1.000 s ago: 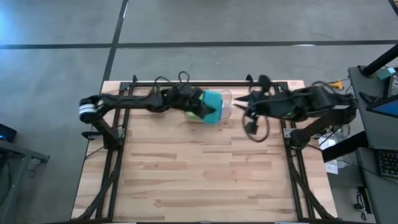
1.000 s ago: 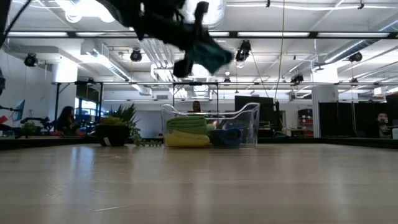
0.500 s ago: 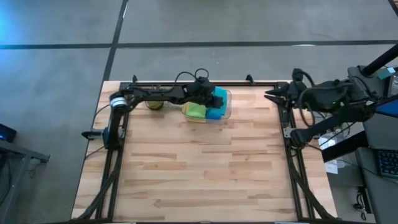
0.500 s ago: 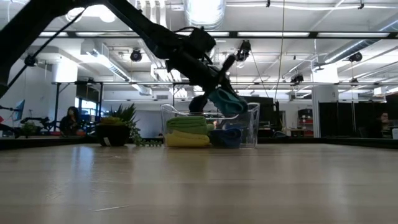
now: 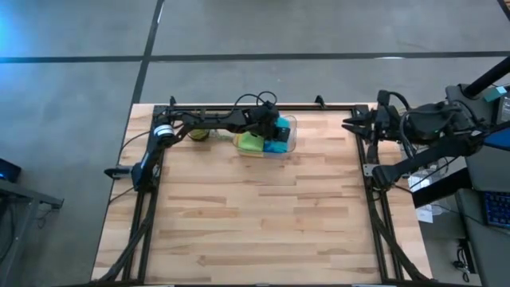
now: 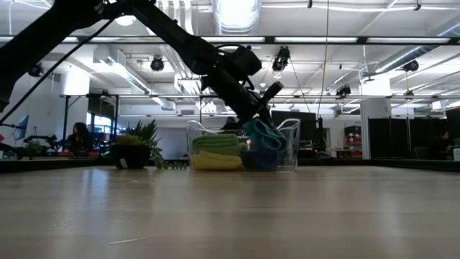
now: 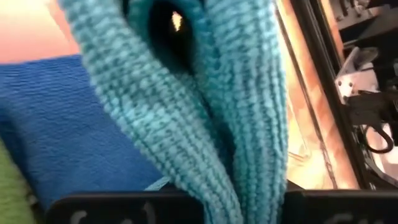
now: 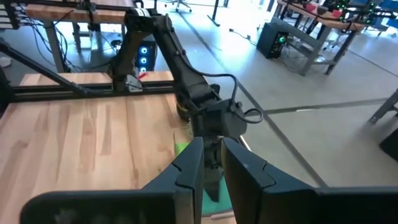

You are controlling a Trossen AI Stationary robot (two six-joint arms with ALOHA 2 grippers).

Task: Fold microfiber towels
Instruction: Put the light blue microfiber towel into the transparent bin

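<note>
My left gripper (image 5: pixel 269 127) reaches along the table's far edge into the clear bin (image 5: pixel 292 129) and is shut on the teal towel (image 6: pixel 264 135). That towel fills the left wrist view as bunched folds (image 7: pixel 205 93) over the blue towel (image 7: pixel 68 124). In the bin, a folded lime green towel (image 6: pixel 215 142) lies on a yellow one (image 6: pixel 214 162), and the blue towel (image 6: pixel 260 160) sits beside them. My right gripper (image 5: pixel 348 124) hovers at the table's far right edge, its fingers (image 8: pixel 189 168) a narrow gap apart with nothing between them. My left gripper pinches the teal towel by a bunched part of several folds (image 7: pixel 211 180). It comes slanting down from the table's left side. The towel hangs below the fingers inside the bin, slack, and its lower end (image 6: pixel 267 147) reaches down to the blue towel.
A small potted plant (image 5: pixel 198 135) stands left of the bin, under my left arm. The black frame rail (image 5: pixel 239 106) runs along the far edge behind the bin. The wooden tabletop (image 5: pixel 263 215) stretches toward the near edge.
My left gripper has come down from high above the bin into it, carrying the teal towel, which now hangs inside the bin over the blue towel. My right arm has drawn back from beside the bin toward the table's right edge.
</note>
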